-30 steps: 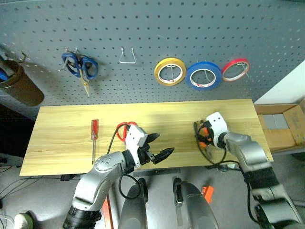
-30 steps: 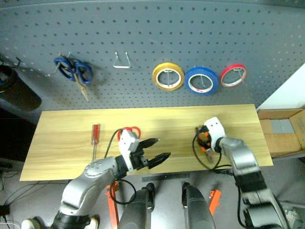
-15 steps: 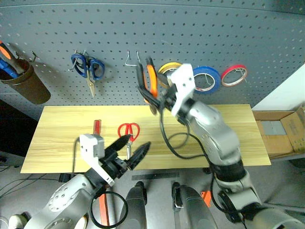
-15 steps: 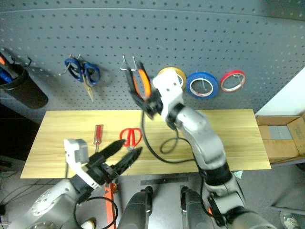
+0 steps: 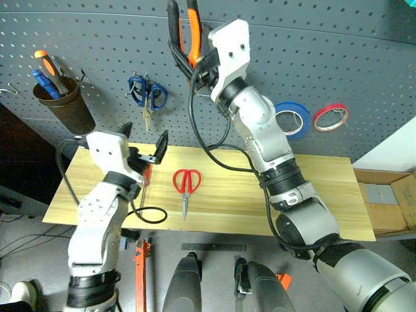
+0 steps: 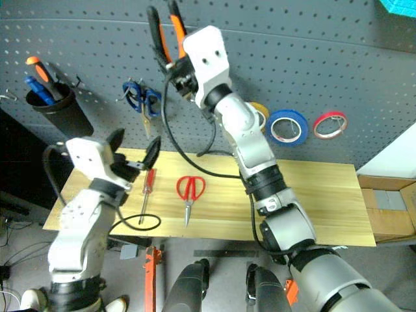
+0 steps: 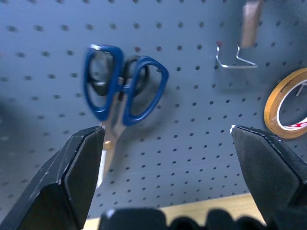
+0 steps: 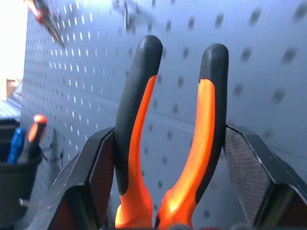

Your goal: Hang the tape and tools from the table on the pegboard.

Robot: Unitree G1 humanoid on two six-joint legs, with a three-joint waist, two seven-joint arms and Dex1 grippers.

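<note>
1. Pliers (image 5: pixel 185 32) with orange-and-black handles are pinched in the right tool (image 8: pixel 168 191) — one black finger is pressed against the outer side of each handle, and the handles are pointed upward in front of the pegboard (image 5: pixel 338 58), high on the panel.
2. A metal hook (image 7: pixel 235 57) is seen on the pegboard in the left wrist view, with the yellow roll (image 7: pixel 288 108) just beside it.
3. The left tool (image 5: pixel 143 146) is held above the left end of the counter (image 5: pixel 312 205) with its two fingers spread wide and nothing between them; it is aimed at the blue-handled scissors (image 7: pixel 124 93) that are hung on the pegboard.
4. The red-handled scissors (image 5: pixel 186 185) are laid flat on the counter, handles toward the pegboard and blades toward the near edge.
5. The red-handled screwdriver (image 6: pixel 147 188) is laid on the counter just to the left of those scissors, partly behind the left arm.
6. The blue tape (image 6: pixel 286 127) is hung on the pegboard to the right of the raised right arm, with the smaller red roll (image 6: pixel 330 123) hung just beside it on the far side.
7. A dark cup (image 5: pixel 65 107) is fixed at the left of the pegboard — an orange-handled and a blue-handled tool are stood in it.
8. A black cable is trailed from the right arm across the counter.
</note>
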